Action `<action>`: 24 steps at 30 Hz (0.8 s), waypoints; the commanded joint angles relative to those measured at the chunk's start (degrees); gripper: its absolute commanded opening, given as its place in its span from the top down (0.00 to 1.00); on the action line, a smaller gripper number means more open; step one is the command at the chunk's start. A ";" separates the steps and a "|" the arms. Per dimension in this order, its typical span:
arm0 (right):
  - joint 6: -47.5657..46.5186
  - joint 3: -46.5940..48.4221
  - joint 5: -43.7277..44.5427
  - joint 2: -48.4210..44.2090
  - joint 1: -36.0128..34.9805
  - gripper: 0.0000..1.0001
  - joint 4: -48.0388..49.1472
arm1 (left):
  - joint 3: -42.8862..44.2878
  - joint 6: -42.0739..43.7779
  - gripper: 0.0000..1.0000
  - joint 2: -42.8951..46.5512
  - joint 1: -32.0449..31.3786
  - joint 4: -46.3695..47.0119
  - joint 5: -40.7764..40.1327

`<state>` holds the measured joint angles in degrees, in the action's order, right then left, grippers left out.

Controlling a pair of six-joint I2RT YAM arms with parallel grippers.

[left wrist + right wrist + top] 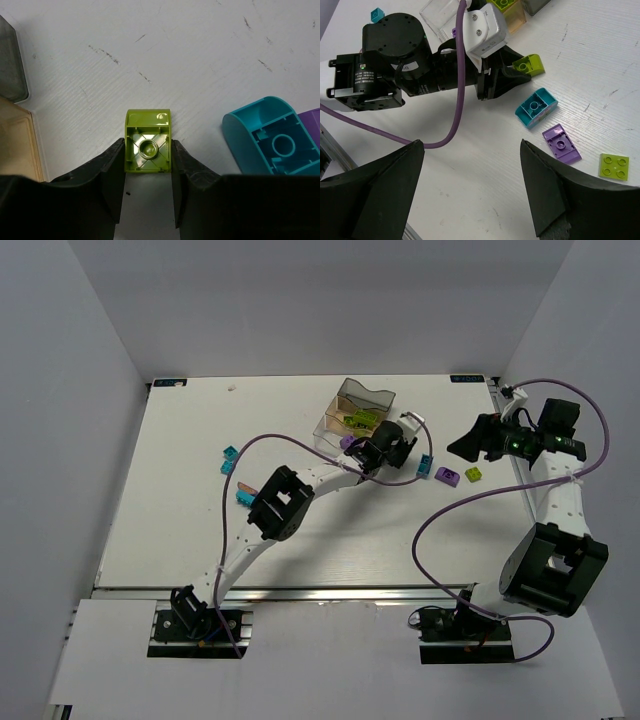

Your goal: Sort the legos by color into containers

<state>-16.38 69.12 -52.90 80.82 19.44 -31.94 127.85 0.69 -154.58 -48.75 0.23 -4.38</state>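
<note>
With the left gripper (148,152) closed on a lime brick (148,140) just beside the tray (350,390) — right gripper (471,150) wide open, empty — next comes lifting and carrying it to the tray's lime compartment.

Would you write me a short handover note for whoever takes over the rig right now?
Left gripper: shut on a lime brick that rests on the table beside the tray.
Right gripper: open, empty, over the table's right side.
Done: some lime bricks and a purple brick lie in the tray.
Left: the gripped lime brick; near it a teal brick, a purple plate and a lime plate; teal bricks at the table's left.
</note>
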 commanded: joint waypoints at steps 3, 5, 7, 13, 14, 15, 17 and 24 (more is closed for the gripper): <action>0.65 -0.30 -1.41 -1.71 0.25 0.22 1.27 | -4.01 -4.37 0.96 10.16 -0.38 1.88 2.27; 0.56 -0.48 -1.06 -1.89 0.33 0.27 1.10 | -4.02 -5.25 1.00 11.93 0.06 1.09 2.19; -0.31 -0.57 -0.45 -2.15 0.25 0.38 0.83 | -4.01 -7.80 1.00 14.30 0.59 1.09 2.10; -2.07 -0.13 0.87 -2.77 0.25 0.77 -0.22 | -7.61 -14.39 1.00 22.02 2.78 0.12 1.31; -2.16 -0.13 0.96 -2.94 0.25 0.80 -0.31 | -8.84 -15.88 1.00 23.26 3.57 -0.40 0.70; -2.16 -0.04 1.05 -3.03 0.25 0.81 -0.31 | -10.41 -19.55 1.00 24.23 4.10 -3.10 -0.96; -2.08 -0.13 1.31 -3.03 0.25 0.81 -0.31 | -9.82 -23.61 1.00 25.73 6.11 -6.89 -2.55; -0.93 -0.04 1.40 -2.33 0.25 0.81 0.04 | -0.60 -42.67 1.00 21.97 15.17 -24.81 2.53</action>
<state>-17.52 68.51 -51.11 79.42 19.44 -32.03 123.98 -31.29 -131.57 -37.67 -13.67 -3.99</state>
